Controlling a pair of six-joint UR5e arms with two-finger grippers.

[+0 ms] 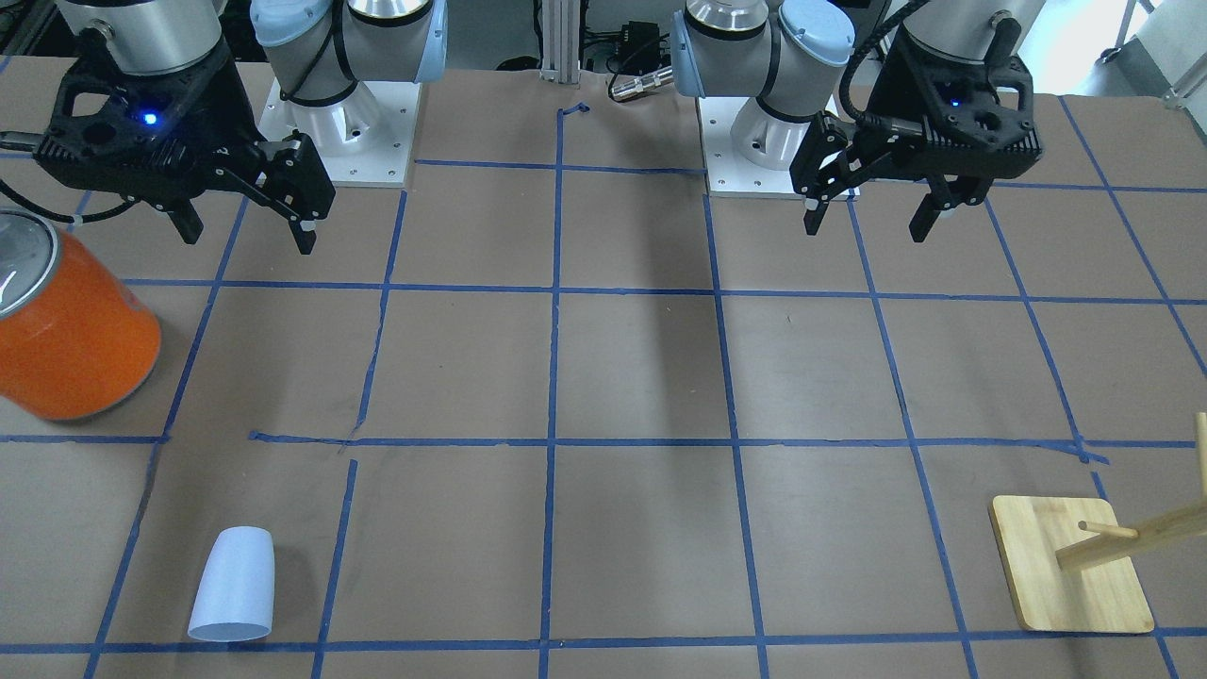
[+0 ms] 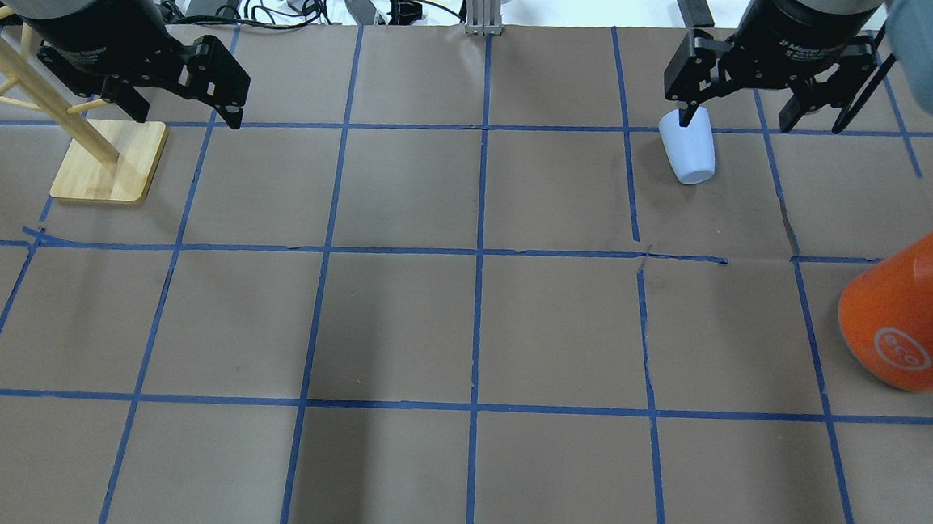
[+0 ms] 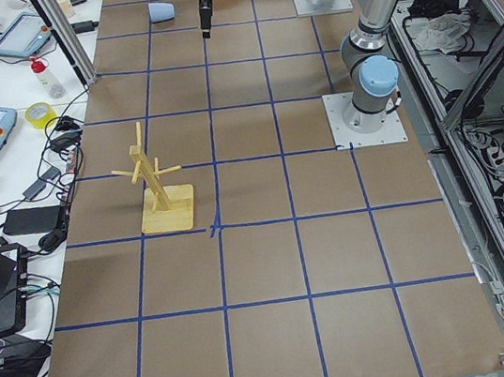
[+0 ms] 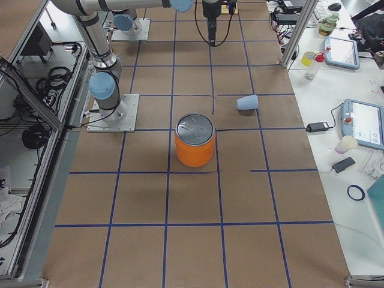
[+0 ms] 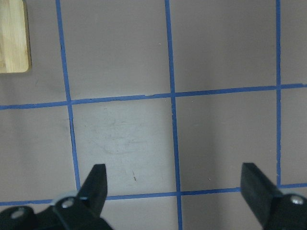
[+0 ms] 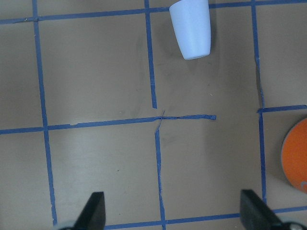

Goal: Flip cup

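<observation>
Cup [image 1: 233, 585] lying on side | left claw [image 1: 866, 229] wide, empty | right claw [image 1: 250, 240] wide, empty

Matte smooth plastic cup [image 1: 233, 585], glossy orange can [image 1: 68, 325] with metal lid.

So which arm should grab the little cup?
Right. The cup lies on the table near the open right gripper and shows in its wrist camera; the left gripper hangs by the wooden peg stand, far across.

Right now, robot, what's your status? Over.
Left gripper open, empty. Right gripper open, empty. Cup lying on its side, untouched. Orange can beside the path, not blocking.
</observation>
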